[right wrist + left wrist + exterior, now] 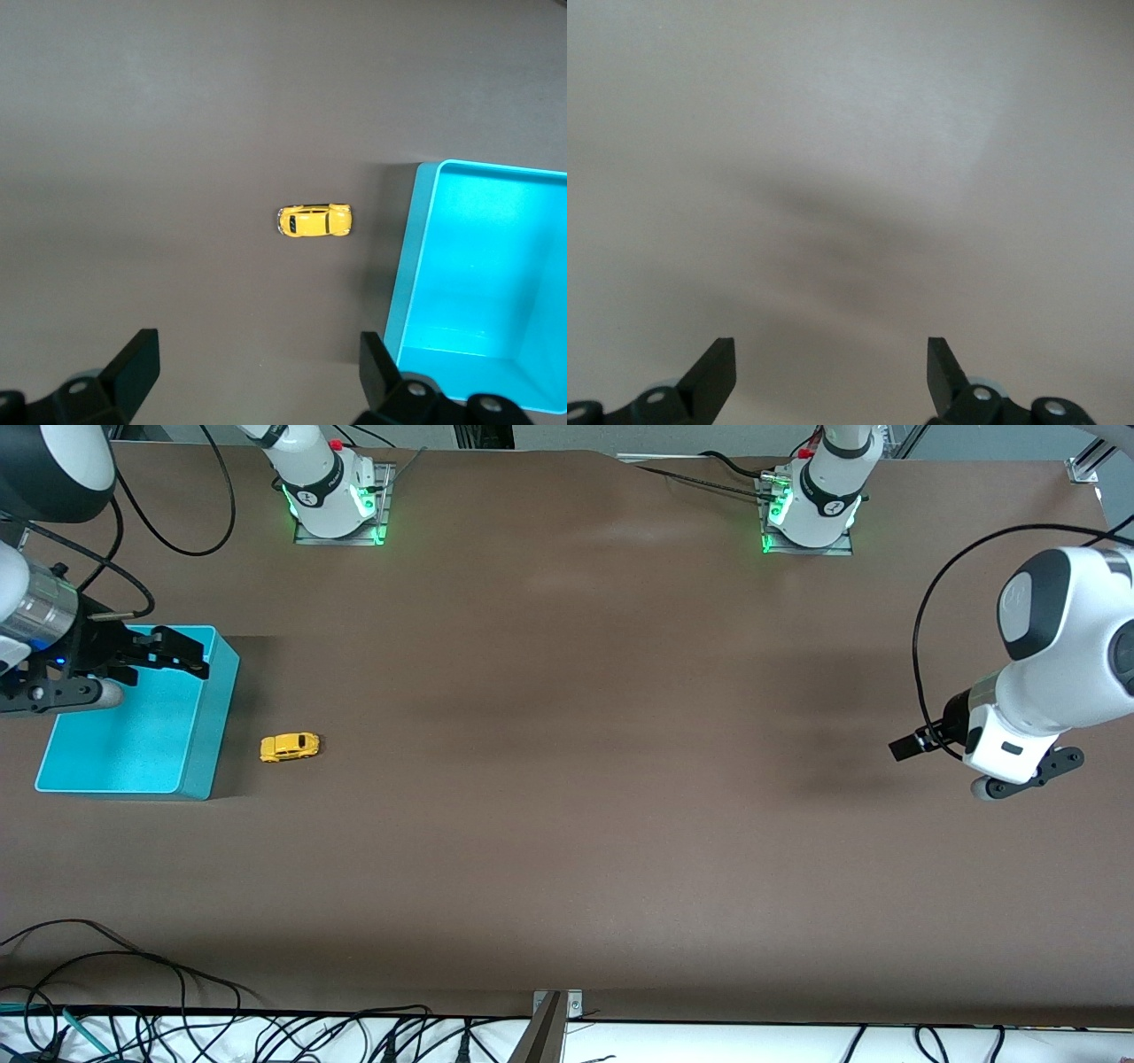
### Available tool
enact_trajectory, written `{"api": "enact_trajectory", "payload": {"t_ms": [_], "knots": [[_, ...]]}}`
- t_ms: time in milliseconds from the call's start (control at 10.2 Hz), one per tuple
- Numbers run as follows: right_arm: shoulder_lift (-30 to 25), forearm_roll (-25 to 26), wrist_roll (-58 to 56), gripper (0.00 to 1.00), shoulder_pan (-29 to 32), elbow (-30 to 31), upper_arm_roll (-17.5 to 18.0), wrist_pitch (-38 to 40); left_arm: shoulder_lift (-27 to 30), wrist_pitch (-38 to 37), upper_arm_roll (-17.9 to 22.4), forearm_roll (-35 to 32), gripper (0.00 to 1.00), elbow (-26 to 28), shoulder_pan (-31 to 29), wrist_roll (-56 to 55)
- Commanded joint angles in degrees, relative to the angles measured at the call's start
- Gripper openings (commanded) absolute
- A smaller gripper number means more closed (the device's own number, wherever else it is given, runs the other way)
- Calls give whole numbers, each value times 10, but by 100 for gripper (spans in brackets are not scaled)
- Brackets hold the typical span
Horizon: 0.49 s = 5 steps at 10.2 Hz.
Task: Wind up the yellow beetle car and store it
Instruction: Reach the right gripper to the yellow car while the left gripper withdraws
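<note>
Tiny yellow beetle-shaped toy car [290, 747] on brown surface [567, 779] beside teal bin [199, 726] — right pincer [168, 651] spread over bin, car at its 5 o'clock in front view, long axis across; left pincer [912, 746] spread, moving, well apart.

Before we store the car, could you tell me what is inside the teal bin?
The teal bin looks empty, only its bare floor showing. The right gripper above it covers one corner. The yellow beetle car sits beside it.

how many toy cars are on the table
1: the yellow beetle car sits on the brown table, beside the teal bin, toward the right arm's end. The bin's inside shows no car.
</note>
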<state>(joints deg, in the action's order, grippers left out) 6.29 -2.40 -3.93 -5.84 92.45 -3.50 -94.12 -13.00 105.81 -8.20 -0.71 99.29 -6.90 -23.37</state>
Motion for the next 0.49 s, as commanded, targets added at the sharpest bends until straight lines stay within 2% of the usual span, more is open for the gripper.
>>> {"api": "enact_trajectory", "payload": {"t_ms": [0, 195, 390], "knots": [[8, -2, -2, 100, -14, -7, -1, -1, 62, -18, 64, 49, 94, 32, 41, 89], [16, -2, -3, 100, -22, -7, -1, -3, 97, -18, 68, 49, 94, 66, 39, 132], [33, -3, -18, 100, -22, 7, 9, -29, 108, -18, 68, 49, 96, 75, 29, 162]]}}
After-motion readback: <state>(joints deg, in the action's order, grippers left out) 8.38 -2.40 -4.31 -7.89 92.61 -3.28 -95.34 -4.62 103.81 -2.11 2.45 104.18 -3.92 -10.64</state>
